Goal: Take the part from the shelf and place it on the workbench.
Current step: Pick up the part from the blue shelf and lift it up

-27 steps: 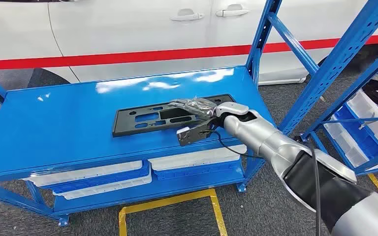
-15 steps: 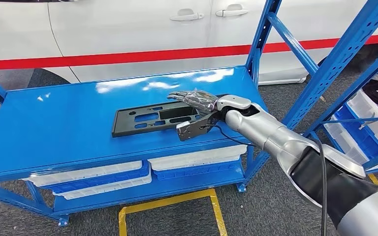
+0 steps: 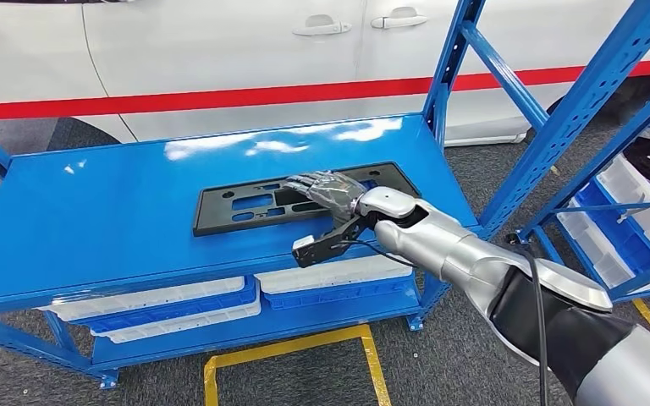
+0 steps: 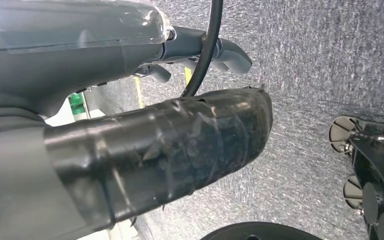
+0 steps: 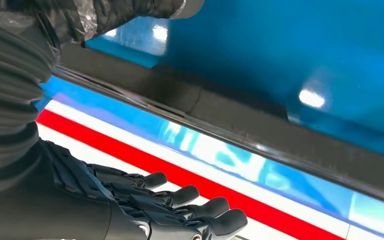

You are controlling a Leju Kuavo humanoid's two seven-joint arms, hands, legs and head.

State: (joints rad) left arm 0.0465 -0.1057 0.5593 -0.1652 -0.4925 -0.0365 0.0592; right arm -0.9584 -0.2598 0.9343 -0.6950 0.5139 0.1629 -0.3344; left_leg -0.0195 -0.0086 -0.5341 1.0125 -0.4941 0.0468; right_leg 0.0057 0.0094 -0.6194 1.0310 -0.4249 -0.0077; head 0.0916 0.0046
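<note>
The part (image 3: pixel 245 207) is a flat black plastic plate with cut-outs, lying on the blue shelf top (image 3: pixel 93 211). My right hand (image 3: pixel 328 188) hovers flat over the plate's right half with its fingers stretched out, holding nothing. In the right wrist view the plate's long edge (image 5: pixel 220 112) runs across the shiny blue surface, with the dark fingers (image 5: pixel 180 210) spread straight beside it and the thumb apart from them. My left hand (image 4: pixel 155 145) hangs over grey carpet with nothing in it.
A white car with a red stripe (image 3: pixel 220 51) stands behind the shelf. Blue uprights (image 3: pixel 453 59) rise at the shelf's right end. White and blue bins (image 3: pixel 169 304) sit on the lower level. Another rack with bins (image 3: pixel 635 211) is at the right. Yellow floor tape (image 3: pixel 305 347) marks the front.
My right hand has dropped lower over the plate. The plate has not moved.
</note>
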